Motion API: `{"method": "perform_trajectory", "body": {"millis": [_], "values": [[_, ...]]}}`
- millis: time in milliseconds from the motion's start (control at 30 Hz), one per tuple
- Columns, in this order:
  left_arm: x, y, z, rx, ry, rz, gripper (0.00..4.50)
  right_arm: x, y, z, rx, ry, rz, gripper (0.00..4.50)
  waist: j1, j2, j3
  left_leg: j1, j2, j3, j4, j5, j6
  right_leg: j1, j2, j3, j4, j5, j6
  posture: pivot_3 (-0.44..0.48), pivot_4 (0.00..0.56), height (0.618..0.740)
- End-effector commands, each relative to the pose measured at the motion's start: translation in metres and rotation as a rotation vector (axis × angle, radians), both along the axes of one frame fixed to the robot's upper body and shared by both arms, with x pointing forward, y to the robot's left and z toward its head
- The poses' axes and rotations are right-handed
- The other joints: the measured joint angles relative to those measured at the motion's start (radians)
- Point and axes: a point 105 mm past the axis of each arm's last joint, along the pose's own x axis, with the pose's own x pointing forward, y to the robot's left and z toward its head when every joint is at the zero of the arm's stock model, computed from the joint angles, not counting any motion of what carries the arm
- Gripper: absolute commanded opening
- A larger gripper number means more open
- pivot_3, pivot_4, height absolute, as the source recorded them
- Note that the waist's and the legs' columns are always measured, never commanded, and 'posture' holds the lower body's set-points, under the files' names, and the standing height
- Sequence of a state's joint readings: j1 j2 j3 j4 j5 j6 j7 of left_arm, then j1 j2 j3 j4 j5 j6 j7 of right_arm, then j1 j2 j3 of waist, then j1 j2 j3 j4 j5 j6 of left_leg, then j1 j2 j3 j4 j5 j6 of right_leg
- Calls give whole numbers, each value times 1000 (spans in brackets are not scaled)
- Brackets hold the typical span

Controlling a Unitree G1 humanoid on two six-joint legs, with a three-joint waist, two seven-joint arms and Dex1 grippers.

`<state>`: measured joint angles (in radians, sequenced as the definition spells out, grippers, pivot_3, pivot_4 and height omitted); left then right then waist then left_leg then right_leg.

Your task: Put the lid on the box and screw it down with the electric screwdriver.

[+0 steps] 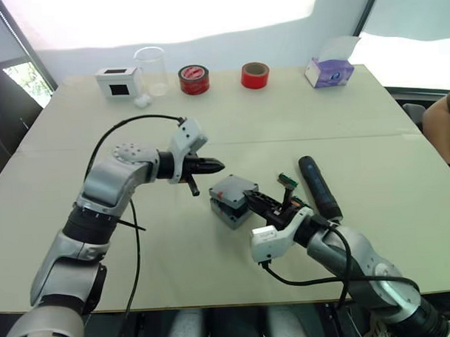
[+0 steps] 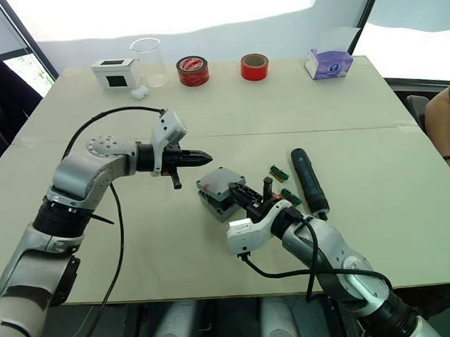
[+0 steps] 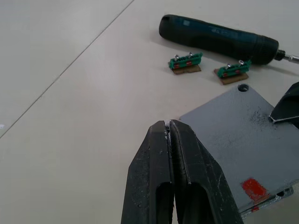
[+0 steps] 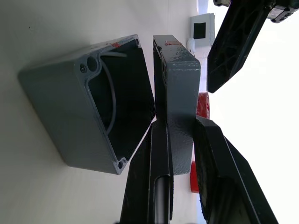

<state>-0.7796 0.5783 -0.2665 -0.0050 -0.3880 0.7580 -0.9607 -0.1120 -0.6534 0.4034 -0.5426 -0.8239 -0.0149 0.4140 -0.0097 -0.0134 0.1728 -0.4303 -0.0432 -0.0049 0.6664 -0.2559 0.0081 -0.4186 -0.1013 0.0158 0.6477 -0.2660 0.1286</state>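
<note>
The lid (image 3: 243, 135) is grey with a fine speckled, matt finish and carries a small red patch; the box (image 4: 84, 116) is the same grey plastic, smooth and faintly sheened on its thick walls. The electric screwdriver (image 3: 217, 36) has a dark, slightly glossy plastic body and a thin bright metal bit. The bench (image 1: 208, 117) is a pale, smooth, matt surface. The left claw (image 3: 169, 128) has black fingers of scuffed, dull plastic with pale wear marks
</note>
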Motion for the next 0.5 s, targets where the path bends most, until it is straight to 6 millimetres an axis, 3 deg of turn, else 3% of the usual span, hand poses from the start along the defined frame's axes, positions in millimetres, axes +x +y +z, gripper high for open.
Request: {"method": "perform_trajectory", "body": {"millis": [33, 500], "values": [[-6, -5, 4, 27, -50, -52, 95, -3, -1, 5, 0, -16, 4, 99, 1, 0, 0, 0, 0, 0, 0, 0, 0, 0, 0, 0, 0, 0, 0, 0, 150, 740], [-14, -12, -7, 91, -65, -125, 95, -9, 2, 4, -14, 0, 30, 99, 1, 0, 0, 5, 0, -1, 0, -2, 3, 6, 0, -1, -1, 0, 0, 0, 150, 740]]}}
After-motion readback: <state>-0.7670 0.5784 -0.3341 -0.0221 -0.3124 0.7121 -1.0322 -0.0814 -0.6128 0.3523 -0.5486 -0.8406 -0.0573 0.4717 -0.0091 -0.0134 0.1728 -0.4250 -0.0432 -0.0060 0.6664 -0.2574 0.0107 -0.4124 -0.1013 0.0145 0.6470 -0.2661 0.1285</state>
